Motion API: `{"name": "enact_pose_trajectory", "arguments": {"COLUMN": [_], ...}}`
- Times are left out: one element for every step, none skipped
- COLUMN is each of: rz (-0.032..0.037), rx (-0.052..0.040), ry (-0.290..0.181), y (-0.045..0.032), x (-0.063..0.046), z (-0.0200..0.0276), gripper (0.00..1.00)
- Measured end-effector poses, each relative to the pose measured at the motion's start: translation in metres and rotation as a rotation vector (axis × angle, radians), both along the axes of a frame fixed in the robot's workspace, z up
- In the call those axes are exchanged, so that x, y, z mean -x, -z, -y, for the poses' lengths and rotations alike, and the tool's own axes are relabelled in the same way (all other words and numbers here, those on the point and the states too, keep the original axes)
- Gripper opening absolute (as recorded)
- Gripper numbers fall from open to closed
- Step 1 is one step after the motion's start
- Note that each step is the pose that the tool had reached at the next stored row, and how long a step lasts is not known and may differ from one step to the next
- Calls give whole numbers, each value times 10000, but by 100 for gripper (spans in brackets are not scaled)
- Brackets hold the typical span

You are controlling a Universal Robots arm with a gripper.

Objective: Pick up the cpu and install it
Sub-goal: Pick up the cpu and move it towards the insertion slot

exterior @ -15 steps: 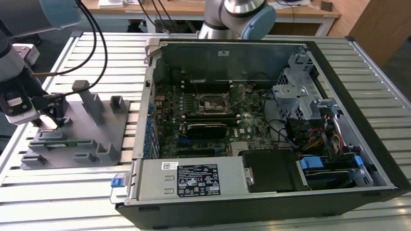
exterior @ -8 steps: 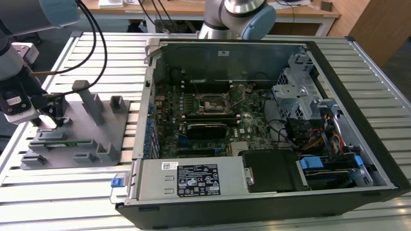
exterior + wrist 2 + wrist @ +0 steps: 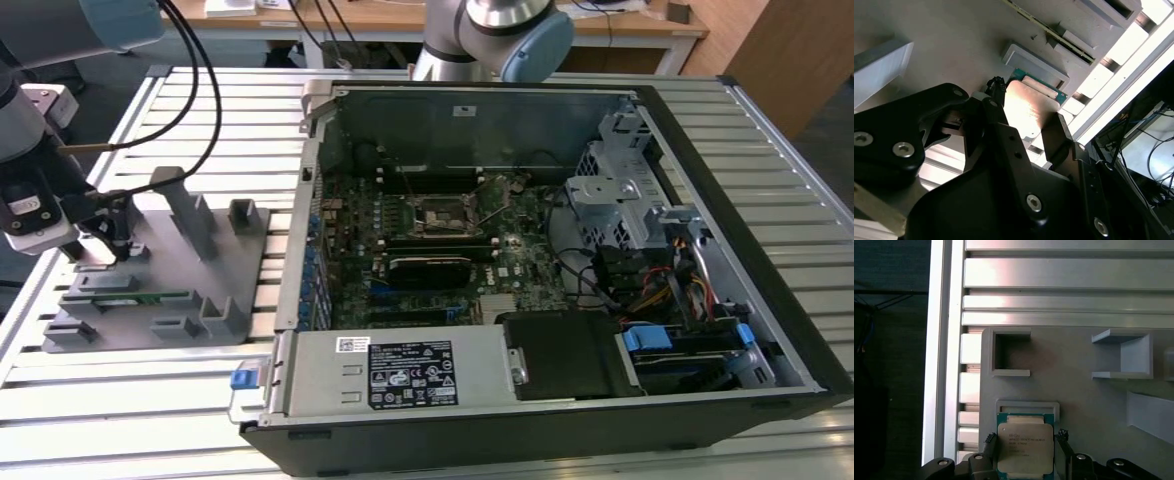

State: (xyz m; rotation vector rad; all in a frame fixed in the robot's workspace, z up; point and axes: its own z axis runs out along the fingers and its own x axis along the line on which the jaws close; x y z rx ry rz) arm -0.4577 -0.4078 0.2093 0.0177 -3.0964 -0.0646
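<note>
Gripper point(image 3: 1026, 436) straddles cpu point(image 3: 1025, 454), seated in grey fixture point(image 3: 1074, 390) pocket; clamped or released, cannot tell.

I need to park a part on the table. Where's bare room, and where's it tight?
Bare slats of the table lie beyond the grey tray, beside the computer case, and in front of the tray toward the near edge. Crowded: the tray itself, where the gripper is at the cpu, and inside the case.
</note>
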Motion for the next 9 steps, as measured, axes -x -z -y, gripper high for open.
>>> {"name": "enact_pose_trajectory", "arguments": {"rz": [0,1,1,1,1,0,0,1,1], "rx": [0,-1,0,-1,-1,0,0,-1,-1], "ry": [0,0,0,0,0,0,0,-1,0], "y": [-1,-8,-14,-15,-17,-19,-22,-24,-27], "x": [0,0,0,0,0,0,0,0,0], "z": [0,0,-1,-1,-1,-1,-1,-1,-2], "gripper": [54,54,54,54,54,54,54,54,54]}}
